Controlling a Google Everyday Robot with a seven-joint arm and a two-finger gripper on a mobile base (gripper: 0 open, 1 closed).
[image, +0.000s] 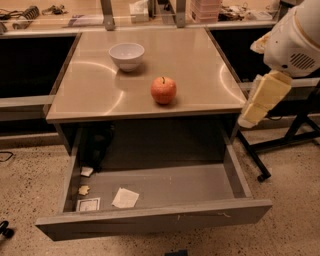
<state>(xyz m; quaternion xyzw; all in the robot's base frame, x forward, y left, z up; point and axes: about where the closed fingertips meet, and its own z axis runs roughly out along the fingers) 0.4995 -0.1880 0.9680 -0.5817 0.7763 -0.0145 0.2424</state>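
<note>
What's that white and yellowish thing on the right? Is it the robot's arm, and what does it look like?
Yes. The arm is a rounded white shell with a small vent grille on its side. Below it the gripper, at the right edge beside the table corner, is made of blocky cream-yellow segments. No cables or printed markings show.
</note>
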